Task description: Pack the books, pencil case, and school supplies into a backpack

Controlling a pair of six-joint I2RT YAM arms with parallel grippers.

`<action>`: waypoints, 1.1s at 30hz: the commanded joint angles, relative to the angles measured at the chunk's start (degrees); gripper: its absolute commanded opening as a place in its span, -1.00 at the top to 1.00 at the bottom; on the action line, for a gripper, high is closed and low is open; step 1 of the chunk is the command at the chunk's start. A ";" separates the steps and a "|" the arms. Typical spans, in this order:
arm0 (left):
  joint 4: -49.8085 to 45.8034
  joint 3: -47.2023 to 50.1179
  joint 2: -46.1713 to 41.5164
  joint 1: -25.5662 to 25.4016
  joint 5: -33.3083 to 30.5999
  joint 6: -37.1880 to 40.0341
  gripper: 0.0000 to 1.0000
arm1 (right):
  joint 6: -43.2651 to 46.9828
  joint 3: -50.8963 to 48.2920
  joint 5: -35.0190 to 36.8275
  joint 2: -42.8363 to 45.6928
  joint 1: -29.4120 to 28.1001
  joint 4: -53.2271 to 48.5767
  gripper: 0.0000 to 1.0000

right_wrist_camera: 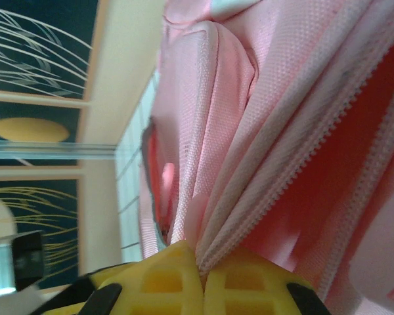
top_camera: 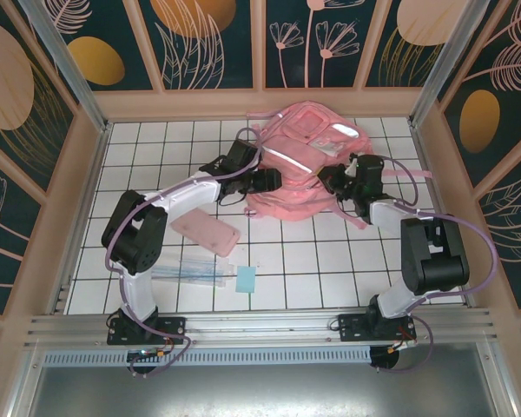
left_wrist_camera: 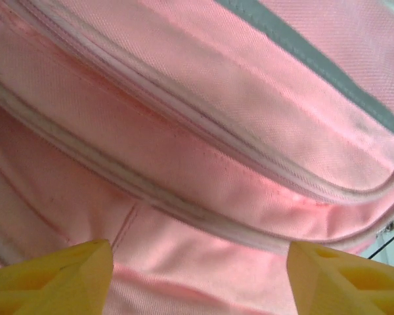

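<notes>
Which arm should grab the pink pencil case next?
Probably left. The left fingers are open and the pencil case lies on that side; the right fingers pinch the backpack by its zipper.

Bright even overhead light, soft shadows, glare on the backpack point(top_camera: 300, 165) — wrist close-ups soft-focused

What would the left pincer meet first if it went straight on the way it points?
The left pincer would most likely hit the backpack; its pink fabric looks very close ahead.

White tiled tabletop point(top_camera: 330, 261), boxed by dark floral wall panels point(top_camera: 208, 43); a metal rail point(top_camera: 260, 326) fronts it.
</notes>
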State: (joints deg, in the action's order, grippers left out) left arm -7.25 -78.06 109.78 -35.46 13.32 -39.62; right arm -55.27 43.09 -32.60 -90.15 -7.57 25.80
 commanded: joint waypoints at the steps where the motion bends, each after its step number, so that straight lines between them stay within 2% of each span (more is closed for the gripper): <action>1: 13.04 4.62 0.11 -0.10 4.29 -10.59 -0.45 | -8.20 -0.51 -9.09 0.44 1.16 12.58 1.00; 4: 20.90 8.14 1.13 -0.06 5.33 -16.68 -0.47 | -13.94 -0.73 -11.96 0.14 1.49 18.10 1.00; 7: 24.24 8.28 1.24 -0.08 3.89 -18.77 -0.50 | -16.97 -0.94 -13.29 0.09 1.38 20.76 1.00; 11: 26.15 4.72 2.22 -0.05 0.80 -20.44 -0.52 | -16.69 -1.25 -13.55 0.97 0.90 19.22 1.00; 12: 26.94 3.60 2.91 -0.06 0.54 -21.18 -0.65 | -16.41 -1.54 -13.50 1.19 0.68 18.79 1.00; 15: 28.27 0.22 6.32 -0.12 1.49 -23.71 -0.60 | -17.15 -3.17 -13.54 1.96 0.22 20.23 1.00; 16: 28.85 -0.36 7.39 -0.09 1.96 -24.56 -0.50 | -16.67 -3.20 -13.54 2.30 0.22 19.61 1.00; 17: 30.31 -0.42 8.31 -0.12 2.31 -25.59 -0.31 | -15.54 -3.11 -13.55 2.53 0.20 18.23 1.00; 22: 32.30 -0.46 7.83 0.22 0.16 -24.71 0.91 | -12.32 -2.05 -15.98 1.97 0.17 14.92 1.00; 23: 31.71 -0.80 7.01 0.51 -0.99 -23.64 1.00 | -12.33 -2.27 -16.42 1.71 0.19 15.17 1.00; 26: 29.90 -1.91 4.49 1.47 -3.39 -20.57 1.00 | -10.56 -1.93 -17.36 1.41 -0.18 13.94 1.00; 29: 28.63 -3.60 2.78 1.64 -3.41 -18.49 1.00 | -3.05 0.20 -15.08 1.97 -1.44 6.94 1.00; 31: 28.05 -4.80 2.33 1.63 -1.76 -18.53 1.00 | 1.46 1.88 -13.05 1.84 -2.84 3.24 0.81; 33: 28.92 -4.59 2.03 1.65 0.04 -19.90 1.00 | 1.67 2.25 -13.25 0.84 -4.03 5.98 0.51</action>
State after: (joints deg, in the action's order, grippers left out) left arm 15.73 -79.31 115.85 -33.58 11.66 -60.97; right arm -60.38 42.54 -40.38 -90.63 -7.84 30.41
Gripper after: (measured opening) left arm 0.052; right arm 0.207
